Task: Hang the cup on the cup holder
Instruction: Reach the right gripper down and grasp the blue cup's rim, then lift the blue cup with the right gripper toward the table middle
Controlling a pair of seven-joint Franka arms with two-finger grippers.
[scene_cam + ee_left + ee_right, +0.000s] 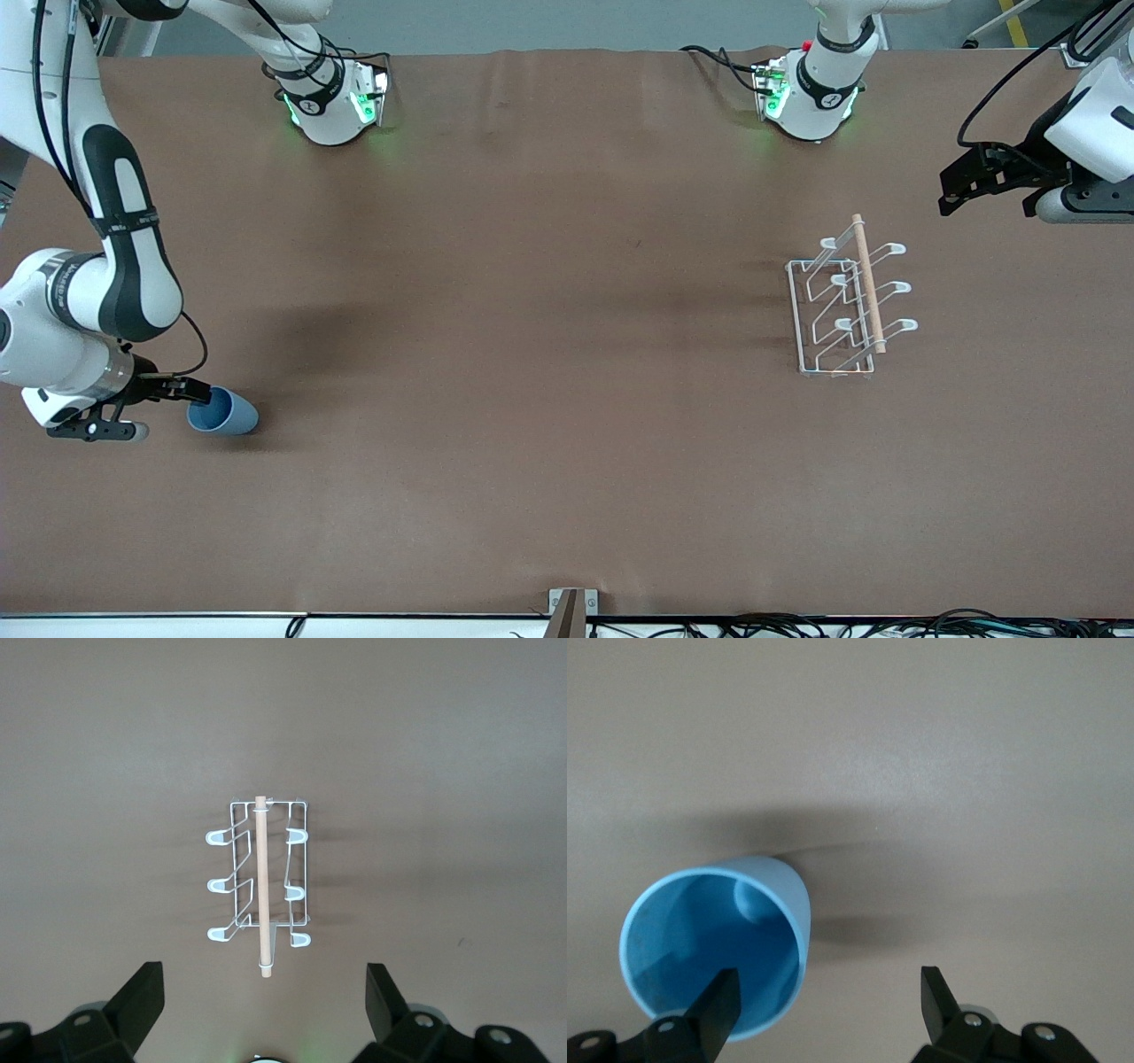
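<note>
The light-blue cup [223,413] stands upright on the table at the right arm's end, nearer the front camera, its mouth turned up toward my right gripper [174,411]. That gripper is open and low at the cup's mouth. In the right wrist view one finger [718,1003] stands in front of the cup's [718,935] opening and the other is outside, with the rim wall between them. The white wire cup holder [868,288] with its wooden rod stands toward the left arm's end. My left gripper [985,209] is open and empty, up in the air beside the holder [261,886].
The brown table cover [549,354] stretches between cup and holder. The two arm bases [332,102] stand along the table's edge farthest from the front camera. A small bracket [571,607] sits at the table's nearest edge.
</note>
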